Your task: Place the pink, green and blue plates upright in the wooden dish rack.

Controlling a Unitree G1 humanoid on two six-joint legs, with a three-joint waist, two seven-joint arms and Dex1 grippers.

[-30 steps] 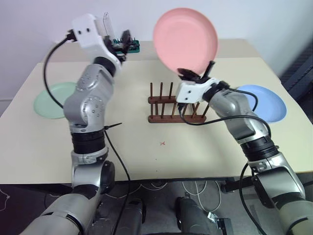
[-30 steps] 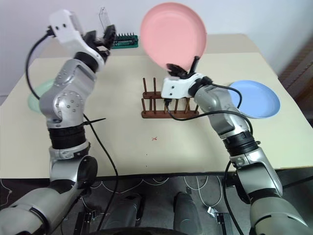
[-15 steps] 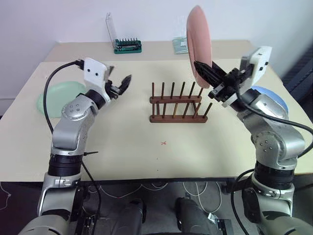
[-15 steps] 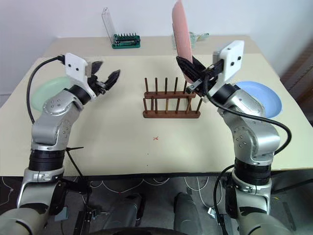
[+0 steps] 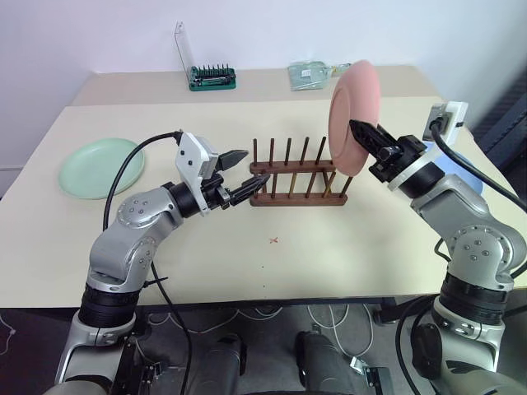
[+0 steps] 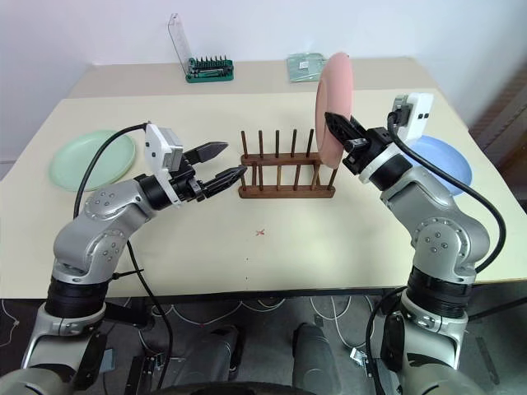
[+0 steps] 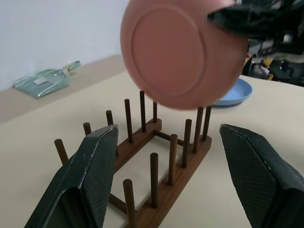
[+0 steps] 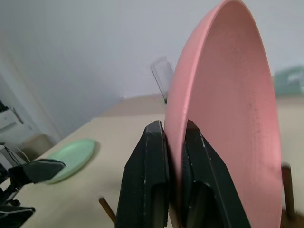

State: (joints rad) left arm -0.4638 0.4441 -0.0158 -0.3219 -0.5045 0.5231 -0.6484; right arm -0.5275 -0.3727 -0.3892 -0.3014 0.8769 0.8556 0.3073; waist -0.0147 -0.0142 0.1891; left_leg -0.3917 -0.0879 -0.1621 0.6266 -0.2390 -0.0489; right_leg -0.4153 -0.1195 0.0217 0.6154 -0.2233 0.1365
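Above the wooden dish rack, the right end effector clamps the matte pink plate upright; the left end effector gapes wide.

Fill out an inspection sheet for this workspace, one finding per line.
Surface: beige table, a small red mark near its middle.
Job's things: pink plate held on edge above the right end of the wooden dish rack; the rack holds no plate; green plate flat at the table's left; blue plate flat at the right, partly hidden.
Clutter: green bit holder and a clear packet on the far table.
Grippers: right gripper clamped on the pink plate's rim; left gripper open, at the rack's left end.
Cables: black cables along both arms; more on the floor.
Surroundings: pale wall.
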